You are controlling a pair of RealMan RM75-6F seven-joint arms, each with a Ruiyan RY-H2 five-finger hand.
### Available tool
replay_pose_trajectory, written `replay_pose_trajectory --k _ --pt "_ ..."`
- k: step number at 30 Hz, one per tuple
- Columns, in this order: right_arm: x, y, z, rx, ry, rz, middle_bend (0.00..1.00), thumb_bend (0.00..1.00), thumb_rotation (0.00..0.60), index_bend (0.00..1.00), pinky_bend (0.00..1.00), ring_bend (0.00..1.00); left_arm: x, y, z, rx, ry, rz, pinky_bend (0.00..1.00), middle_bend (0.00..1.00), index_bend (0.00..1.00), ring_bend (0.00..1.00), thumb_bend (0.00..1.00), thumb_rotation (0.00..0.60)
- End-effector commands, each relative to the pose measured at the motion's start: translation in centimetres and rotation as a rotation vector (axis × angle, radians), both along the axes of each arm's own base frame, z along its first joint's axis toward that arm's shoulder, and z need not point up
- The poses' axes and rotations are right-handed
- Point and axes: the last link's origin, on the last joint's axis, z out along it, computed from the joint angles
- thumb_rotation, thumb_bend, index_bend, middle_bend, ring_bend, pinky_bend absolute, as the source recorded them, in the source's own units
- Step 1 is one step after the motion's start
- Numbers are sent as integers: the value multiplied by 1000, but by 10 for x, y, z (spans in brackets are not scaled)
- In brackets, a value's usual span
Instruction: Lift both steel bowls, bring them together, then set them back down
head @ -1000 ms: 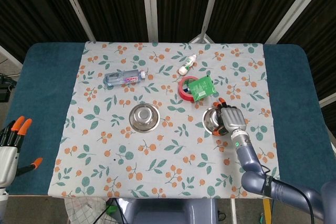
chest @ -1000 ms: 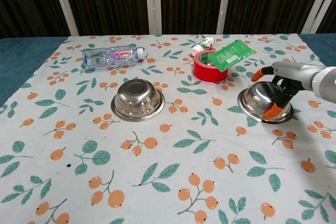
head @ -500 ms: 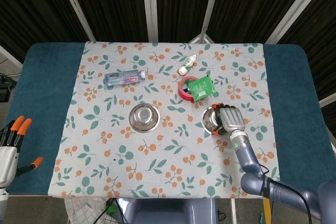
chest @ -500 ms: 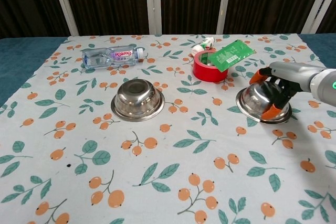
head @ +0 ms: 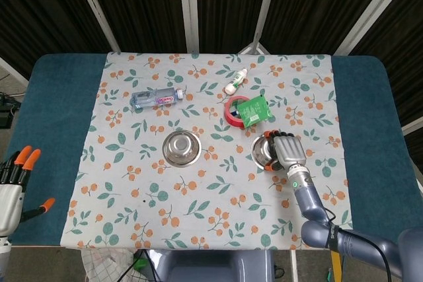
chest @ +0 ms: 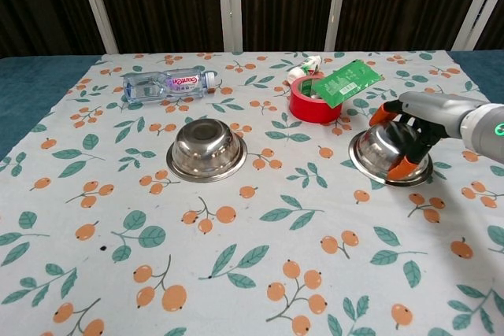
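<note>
Two steel bowls lie upside down on the flowered cloth. The left bowl (head: 181, 146) (chest: 206, 147) stands alone near the middle. My right hand (head: 285, 150) (chest: 411, 127) grips the right bowl (head: 263, 151) (chest: 381, 152) from its right side, orange fingertips curled over the dome above the rim. That bowl still rests on the cloth. My left hand (head: 13, 176) hangs at the far left, over the table's edge, with its fingers spread and nothing in it; only the head view shows it.
A water bottle (head: 156, 98) (chest: 168, 83) lies at the back left. A red tape roll (head: 232, 110) (chest: 313, 101) with a green packet (head: 253, 110) (chest: 342, 82) on it sits just behind the right bowl. A small white bottle (head: 236, 82) lies further back.
My right hand has closed more tightly on the right bowl, and hand and bowl have shifted slightly to the left. The left hand and left bowl have not moved.
</note>
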Motion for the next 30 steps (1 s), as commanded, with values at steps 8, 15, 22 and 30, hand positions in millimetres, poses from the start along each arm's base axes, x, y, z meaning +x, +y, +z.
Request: replay_pose_trajectory --k 8,15,22,30 --pt "9 -1 38 -43 -5 0 322 125 600 304 240 394 45 73 -1 -247 -6 -44 100 0 60 0 8 600" --pt "10 2 65 -78 -44 -9 322 124 600 304 240 394 72 123 -25 -360 -19 -28 77 0 60 0 0 600" --pt "6 2 92 -128 -69 -21 322 124 600 304 240 394 92 159 -63 -449 -54 -30 77 0 60 0 0 600" --pt "1 2 113 -161 -60 -39 322 123 600 304 240 394 116 186 -110 -543 -51 -28 67 0 60 0 0 600"
